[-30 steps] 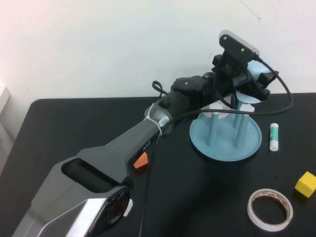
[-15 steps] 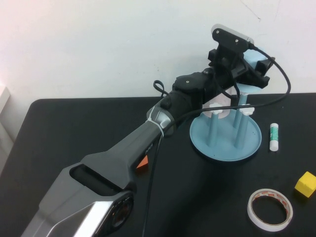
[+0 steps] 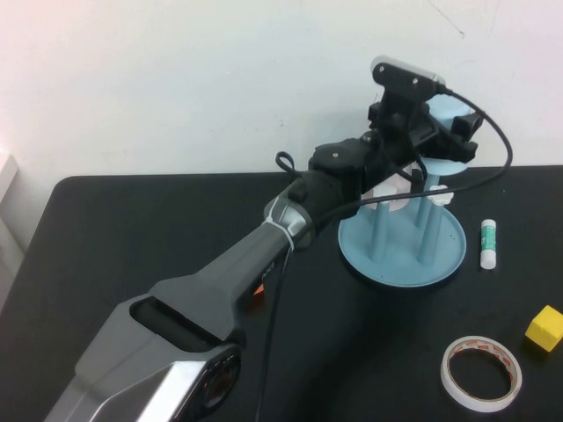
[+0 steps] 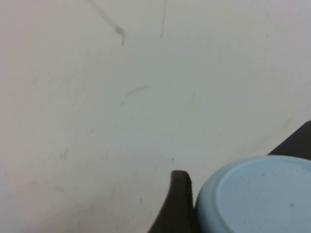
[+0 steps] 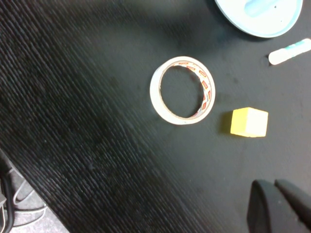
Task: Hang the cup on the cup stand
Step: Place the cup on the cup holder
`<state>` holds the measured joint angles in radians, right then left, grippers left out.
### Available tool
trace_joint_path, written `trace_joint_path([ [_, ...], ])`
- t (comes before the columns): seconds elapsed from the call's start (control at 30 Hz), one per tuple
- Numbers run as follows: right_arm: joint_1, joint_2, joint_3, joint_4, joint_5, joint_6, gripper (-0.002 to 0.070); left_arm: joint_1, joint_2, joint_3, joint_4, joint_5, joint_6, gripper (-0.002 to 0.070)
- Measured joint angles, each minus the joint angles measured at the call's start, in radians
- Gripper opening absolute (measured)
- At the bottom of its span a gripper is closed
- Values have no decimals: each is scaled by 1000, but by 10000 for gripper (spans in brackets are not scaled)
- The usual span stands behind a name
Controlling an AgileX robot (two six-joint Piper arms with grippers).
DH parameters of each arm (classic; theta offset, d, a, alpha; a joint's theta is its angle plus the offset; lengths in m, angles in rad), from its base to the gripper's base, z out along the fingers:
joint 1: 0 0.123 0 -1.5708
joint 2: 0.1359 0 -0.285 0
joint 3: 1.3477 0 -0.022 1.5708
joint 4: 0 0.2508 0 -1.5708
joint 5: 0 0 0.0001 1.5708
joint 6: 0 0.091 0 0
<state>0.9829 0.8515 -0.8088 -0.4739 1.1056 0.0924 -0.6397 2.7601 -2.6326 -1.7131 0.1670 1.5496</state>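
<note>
In the high view my left gripper (image 3: 437,139) has the light blue cup (image 3: 446,116) between its open fingers and holds it in the air above the back of the cup stand (image 3: 401,255). The stand has a round light blue base with upright blue pegs (image 3: 378,233) and white flower caps (image 3: 437,197). The cup is clear of the pegs. In the left wrist view the cup's flat bottom (image 4: 260,196) fills the corner beside one dark finger (image 4: 178,204), with the white wall behind. My right gripper (image 5: 276,189) is shut and empty, above the table near the yellow cube.
A roll of tape (image 3: 480,372), a yellow cube (image 3: 544,328) and a glue stick (image 3: 488,243) lie right of the stand on the black table (image 3: 132,229). They also show in the right wrist view: tape (image 5: 161,99), cube (image 5: 249,122), glue stick (image 5: 290,51).
My left gripper has moved the cup a little to the left above the stand. Nothing else on the table has moved.
</note>
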Motion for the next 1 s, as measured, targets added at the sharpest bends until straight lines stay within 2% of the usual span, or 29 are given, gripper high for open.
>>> trace_joint_path([
  [0.17, 0, 0, 0, 0, 0, 0, -1, 0, 20, 0, 0, -6, -44, 556],
  [0.53, 0, 0, 0, 0, 0, 0, -1, 0, 20, 0, 0, -8, -42, 558],
  [0.7, 0, 0, 0, 0, 0, 0, -1, 0, 20, 0, 0, -8, -40, 627],
  [1.0, 0, 0, 0, 0, 0, 0, -1, 0, 10, 0, 0, -6, -36, 627],
])
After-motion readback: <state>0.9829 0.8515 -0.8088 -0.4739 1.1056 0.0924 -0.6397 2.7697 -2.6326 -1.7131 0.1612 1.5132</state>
